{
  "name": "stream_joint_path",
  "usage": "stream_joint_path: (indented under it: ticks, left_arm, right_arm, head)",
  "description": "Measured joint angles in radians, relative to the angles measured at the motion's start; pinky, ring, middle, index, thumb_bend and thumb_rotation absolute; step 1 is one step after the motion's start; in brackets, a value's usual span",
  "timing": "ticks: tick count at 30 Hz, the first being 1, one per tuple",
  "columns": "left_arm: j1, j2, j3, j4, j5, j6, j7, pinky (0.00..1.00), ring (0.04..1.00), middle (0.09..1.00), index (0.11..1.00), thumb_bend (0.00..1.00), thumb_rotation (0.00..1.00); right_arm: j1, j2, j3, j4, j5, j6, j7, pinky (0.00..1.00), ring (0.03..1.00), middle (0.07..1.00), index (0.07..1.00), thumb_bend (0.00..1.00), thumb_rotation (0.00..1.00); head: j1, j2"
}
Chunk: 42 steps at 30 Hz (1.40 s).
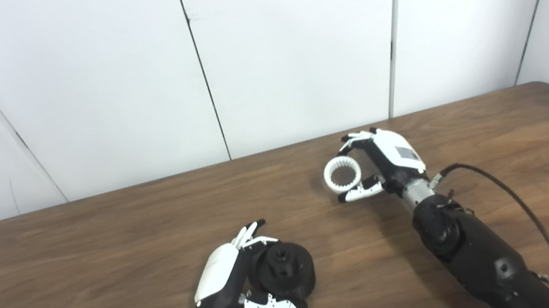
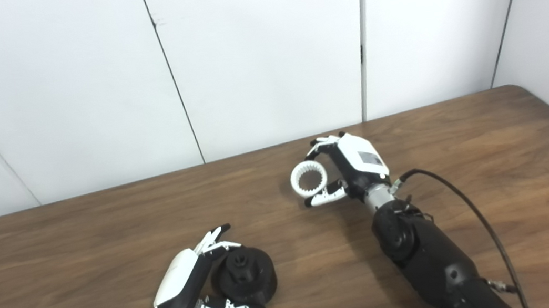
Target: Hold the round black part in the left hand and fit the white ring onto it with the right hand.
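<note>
Ring (image 1: 342, 173) pinched at rim by right hand (image 1: 384, 161), likely light, stiff plastic | left hand (image 1: 240, 277) cupped black part (image 1: 286, 274) on tabletop (image 1: 82, 264), likely heavier, rigid

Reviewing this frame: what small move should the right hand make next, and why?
Probably carry the white ring toward the black part. The right hand holds the ring apart from the part, farther back on the table, while the left hand already cups the part.
</note>
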Motion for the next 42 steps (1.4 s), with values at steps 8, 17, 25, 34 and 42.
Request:
stream_joint_path:
  ticks: [8,17,25,34,42]
  left_arm:
    - [-0.001,-0.001,-0.001,0.0,0.0,0.0,0.001,0.98,1.0,0.988,0.591,0.97,0.25]
    - [-0.006,-0.007,-0.01,0.001,0.006,0.01,-0.006,0.98,1.0,0.991,0.597,0.97,0.26]
    - [-0.017,-0.034,-0.023,0.012,0.037,0.03,0.006,0.99,1.0,0.994,0.598,0.98,0.29]
    - [-0.017,-0.042,-0.03,0.013,0.052,0.043,0.021,0.98,1.0,0.995,0.599,0.98,0.3]
    - [-0.017,-0.041,-0.03,0.012,0.052,0.043,0.022,0.98,1.0,0.994,0.598,0.98,0.29]
  right_arm:
    - [0.024,0.006,-0.018,-0.122,0.013,0.021,0.02,0.98,0.901,0.845,0.483,0.52,0.15]
    - [0.079,-0.003,-0.042,-0.269,0.02,0.02,0.047,0.89,0.879,0.83,0.482,0.52,0.14]
    - [0.138,-0.003,-0.052,-0.371,0.083,0.012,0.118,0.83,0.89,0.839,0.483,0.52,0.14]
    - [0.184,0.031,-0.053,-0.492,0.121,0.015,0.194,0.81,0.892,0.835,0.483,0.52,0.14]
    - [0.24,0.043,-0.051,-0.577,0.124,0.016,0.232,0.8,0.886,0.837,0.482,0.52,0.14]
  head:
    - [0.008,0.005]
    - [0.109,0.011]
    - [0.172,0.017]
    - [0.17,0.023]
    - [0.161,0.029]
